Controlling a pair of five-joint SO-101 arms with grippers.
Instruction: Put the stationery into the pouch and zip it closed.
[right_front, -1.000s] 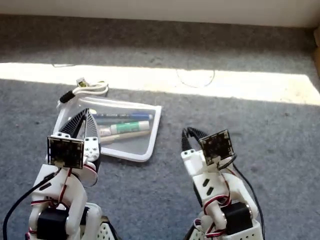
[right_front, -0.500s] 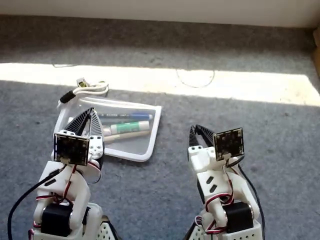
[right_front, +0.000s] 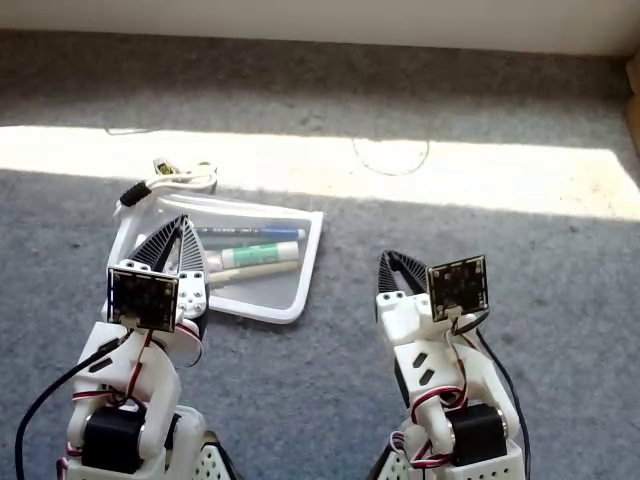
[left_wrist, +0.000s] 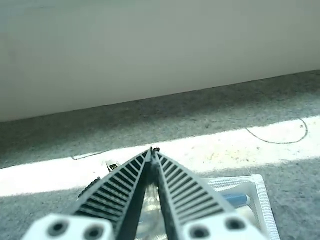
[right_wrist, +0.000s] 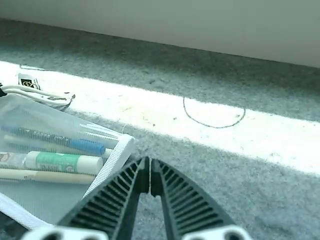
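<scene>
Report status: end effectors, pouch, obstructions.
Left end effector shut, over clear plastic zip pouch. Right end effector shut, beside it above grey carpet. Blue pen, green-labelled glue stick, cream pencil inside. White cord at pouch corner.

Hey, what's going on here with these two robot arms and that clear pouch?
A blue pen, a green-labelled tube and a cream stick lie inside the clear plastic pouch on grey carpet. The left claw, shut and empty, is over the pouch; the right claw, shut and empty, is beside it, apart. I cannot tell if the zip is closed.
</scene>
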